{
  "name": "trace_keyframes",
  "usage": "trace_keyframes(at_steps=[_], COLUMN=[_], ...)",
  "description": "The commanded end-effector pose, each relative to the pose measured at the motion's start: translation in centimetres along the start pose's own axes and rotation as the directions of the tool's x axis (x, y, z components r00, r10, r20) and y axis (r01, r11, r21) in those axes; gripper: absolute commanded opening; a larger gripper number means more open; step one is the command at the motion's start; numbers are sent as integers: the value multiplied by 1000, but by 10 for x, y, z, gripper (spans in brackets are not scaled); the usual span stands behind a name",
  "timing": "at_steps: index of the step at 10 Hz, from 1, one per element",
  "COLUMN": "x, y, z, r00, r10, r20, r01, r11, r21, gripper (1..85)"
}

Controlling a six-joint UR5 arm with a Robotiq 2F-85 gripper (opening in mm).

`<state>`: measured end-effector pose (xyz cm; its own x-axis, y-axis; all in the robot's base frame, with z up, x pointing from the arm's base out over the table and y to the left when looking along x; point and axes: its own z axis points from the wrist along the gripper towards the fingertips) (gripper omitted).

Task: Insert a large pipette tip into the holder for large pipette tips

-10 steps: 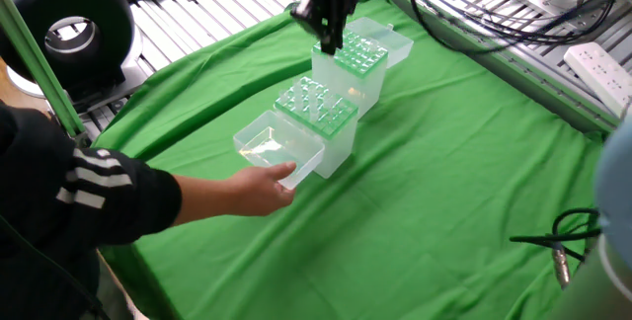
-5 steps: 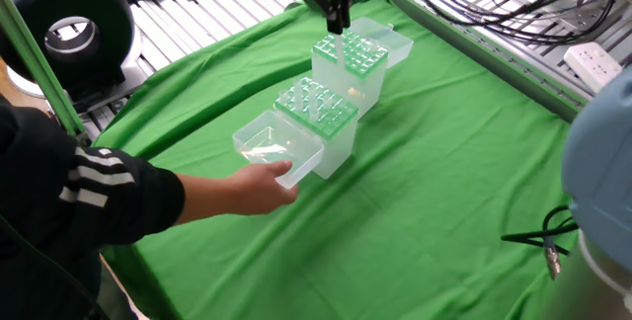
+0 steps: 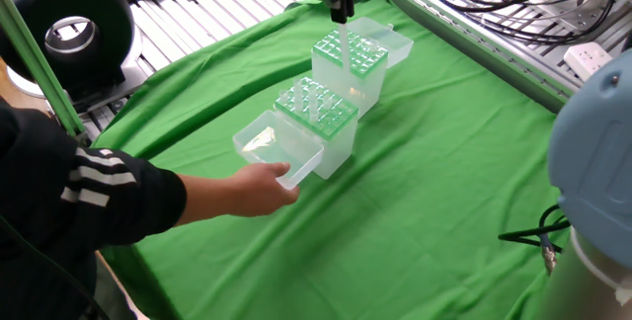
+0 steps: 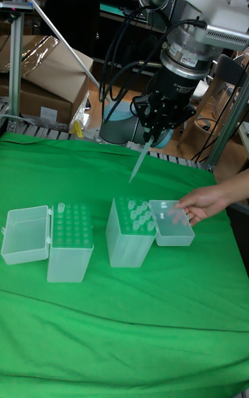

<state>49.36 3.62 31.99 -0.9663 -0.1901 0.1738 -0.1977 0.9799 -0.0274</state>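
The hand (image 4: pixel 149 137) is clamped on the tip (image 4: pixel 139 161), which hangs tilted in the air above one of the two boxes. The holder (image 4: pixel 70 242) stands on the desk (image 4: pixel 124 329) with its lid open. A slanted tip could catch a hole's rim and bend — or, seemingly, drift toward the lid, where a person's hand (image 4: pixel 201 202) rests.

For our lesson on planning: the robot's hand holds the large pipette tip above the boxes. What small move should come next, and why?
Probably line the large pipette tip up over a free hole in the green-topped holder. The hand grips it in the air, tilted, its point clear of the grid.
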Motion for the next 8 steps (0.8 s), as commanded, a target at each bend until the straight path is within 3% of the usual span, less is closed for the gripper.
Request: trace_keyframes(at_steps=[1, 2, 3, 4, 5, 8], x=[-18, -19, -22, -30, -36, -50], y=[-13, -20, -12, -27, -48, -90], z=[-4, -4, -5, -12, -18, -10], r00=[989, 991, 996, 997, 997, 989], r10=[130, 101, 47, 2, -29, -94], r20=[76, 83, 80, 73, 76, 112], r01=[-133, -107, -49, -2, 28, 92], r11=[990, 992, 999, 1000, 1000, 996], r21=[38, 65, 22, -2, 14, 16], gripper=[40, 7, 10, 27, 27, 17])
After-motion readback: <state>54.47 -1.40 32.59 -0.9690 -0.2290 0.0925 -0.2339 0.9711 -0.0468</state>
